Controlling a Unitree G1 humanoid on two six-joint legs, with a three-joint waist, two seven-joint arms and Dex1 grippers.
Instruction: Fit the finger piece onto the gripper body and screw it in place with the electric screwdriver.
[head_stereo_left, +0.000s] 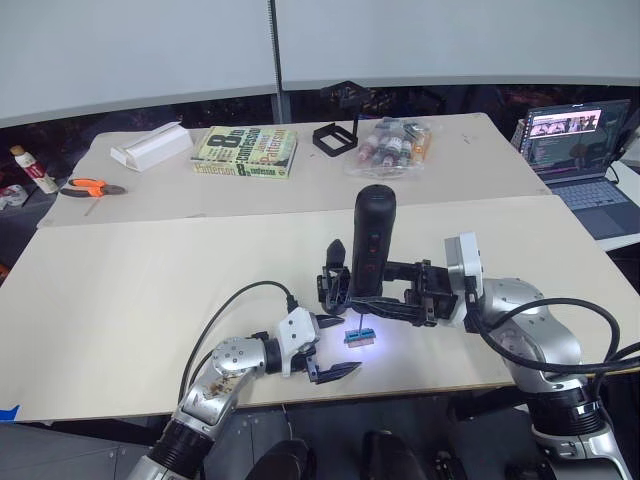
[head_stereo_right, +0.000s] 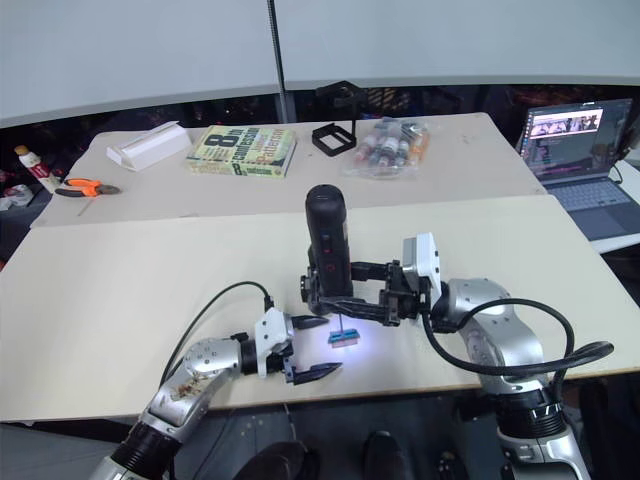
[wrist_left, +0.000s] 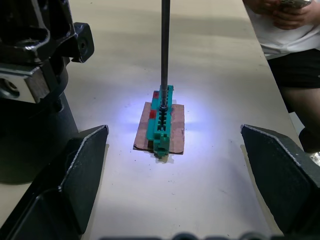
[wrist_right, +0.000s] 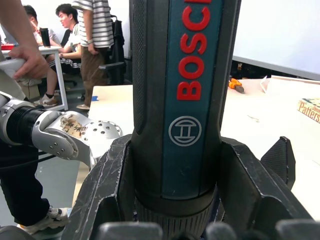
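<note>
While the right gripper (head_stereo_left: 345, 292) grasps the upright electric screwdriver (head_stereo_left: 372, 245), its bit (wrist_left: 164, 47) meets a green block (wrist_left: 161, 120); left gripper (head_stereo_left: 322, 348) spread, block ahead between its fingers.

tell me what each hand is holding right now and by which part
The right hand grips the electric screwdriver around its lower body, upright, bit down on a small green block. The left hand is open and holds nothing.

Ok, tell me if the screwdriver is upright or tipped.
Upright: the electric screwdriver stands vertical in the right gripper, bit down on the green block.
</note>
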